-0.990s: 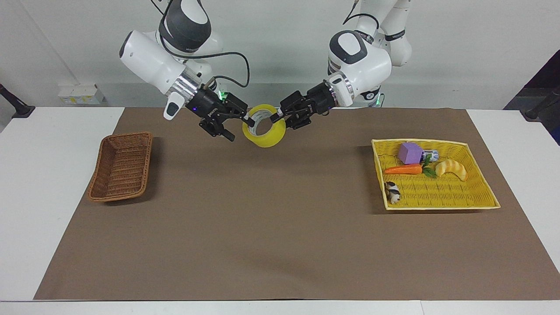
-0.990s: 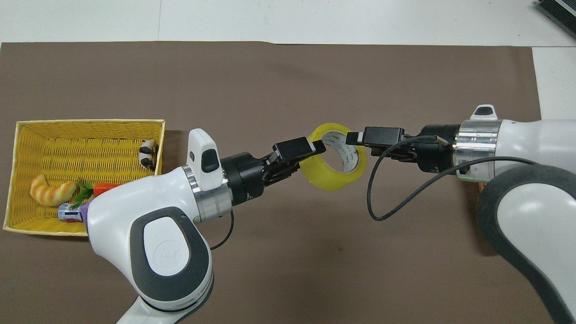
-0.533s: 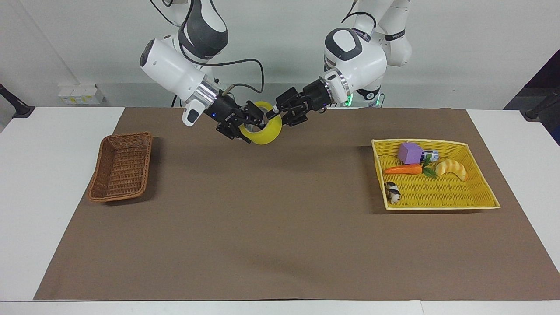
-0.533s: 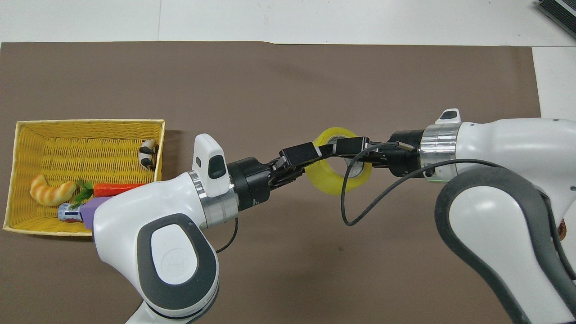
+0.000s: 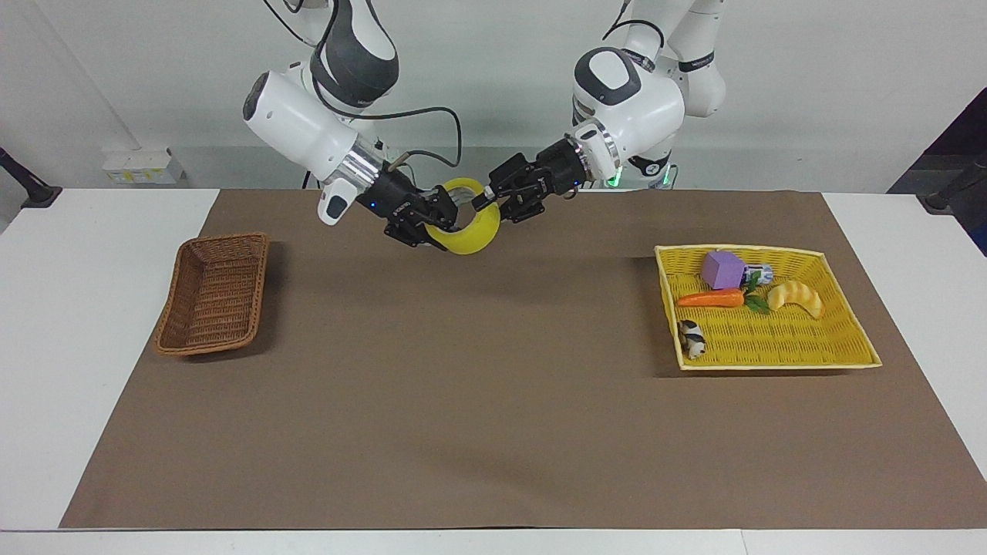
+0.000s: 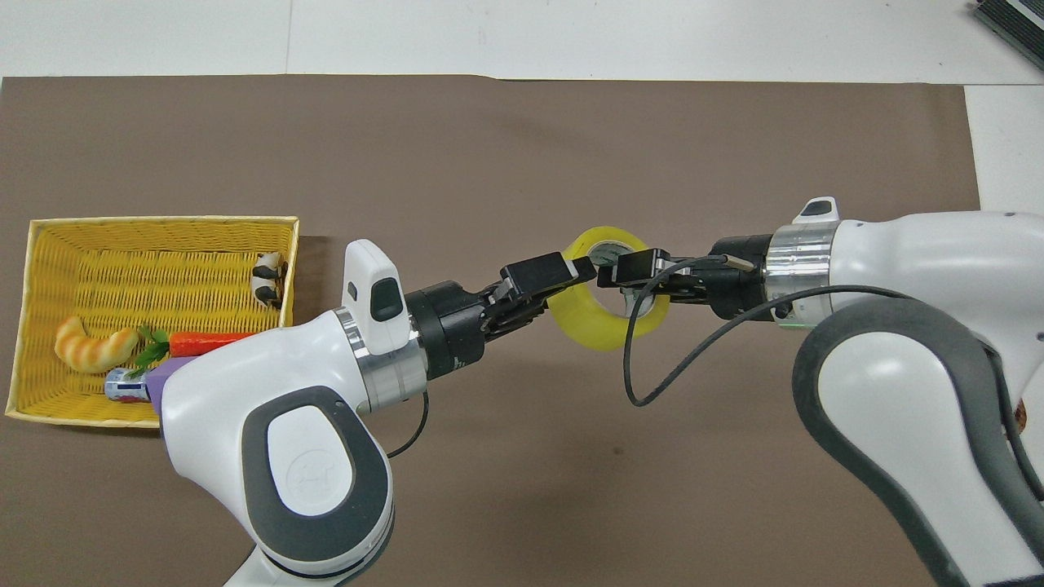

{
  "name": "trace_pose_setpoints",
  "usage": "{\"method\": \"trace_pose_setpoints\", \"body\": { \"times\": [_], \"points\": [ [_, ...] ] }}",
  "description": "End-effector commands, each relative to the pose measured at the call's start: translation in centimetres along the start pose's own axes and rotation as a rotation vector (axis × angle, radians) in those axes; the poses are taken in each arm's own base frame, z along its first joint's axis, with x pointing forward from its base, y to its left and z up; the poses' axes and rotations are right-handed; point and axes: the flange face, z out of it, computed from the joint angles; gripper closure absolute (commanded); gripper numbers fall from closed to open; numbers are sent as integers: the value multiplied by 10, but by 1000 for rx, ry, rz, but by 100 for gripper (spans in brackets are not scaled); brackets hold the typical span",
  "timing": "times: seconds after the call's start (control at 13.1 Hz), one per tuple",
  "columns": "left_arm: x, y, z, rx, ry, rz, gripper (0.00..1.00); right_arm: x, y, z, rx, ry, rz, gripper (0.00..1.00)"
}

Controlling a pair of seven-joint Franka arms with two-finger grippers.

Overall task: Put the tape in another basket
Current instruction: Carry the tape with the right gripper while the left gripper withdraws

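The yellow tape [image 5: 472, 240] hangs in the air over the brown mat, between both grippers, in the middle of the table close to the robots. My left gripper [image 5: 484, 202] is shut on the roll's wall on the side toward the yellow basket. My right gripper [image 5: 447, 220] comes from the other side, and its fingers are closing on the roll's wall there. From overhead the tape [image 6: 601, 328] shows between the left gripper [image 6: 582, 269] and the right gripper [image 6: 621, 275]. The brown wicker basket [image 5: 212, 297] stands empty toward the right arm's end; in the overhead view the right arm hides it.
A yellow woven basket [image 5: 779, 343] [image 6: 163, 236] at the left arm's end holds a purple block [image 5: 722, 269], a carrot [image 5: 711, 298], a croissant toy [image 5: 798, 297] and a small black-and-white piece [image 5: 692, 338]. A black cable [image 6: 644, 367] loops off the right wrist.
The right gripper has moved in onto the tape and is closing on its wall. The roll stayed in about the same place. The left gripper kept its hold.
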Motion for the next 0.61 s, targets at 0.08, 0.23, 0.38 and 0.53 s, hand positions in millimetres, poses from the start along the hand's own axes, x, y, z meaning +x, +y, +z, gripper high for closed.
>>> {"method": "trace_pose_setpoints", "body": {
  "times": [0.08,0.23,0.38,0.53],
  "points": [
    [-9,10,-2,-20,-5,-29,20,3,-2,-2,-6,1,65,100],
    [-5,10,-2,-17,-1,-18,0,3,-1,-3,-9,2,76,100],
    [-4,10,-3,-14,1,-10,0,2,1,-2,-29,-9,70,100],
    [1,8,-6,9,19,20,0,3,7,-4,-63,-20,70,100]
  ]
}}
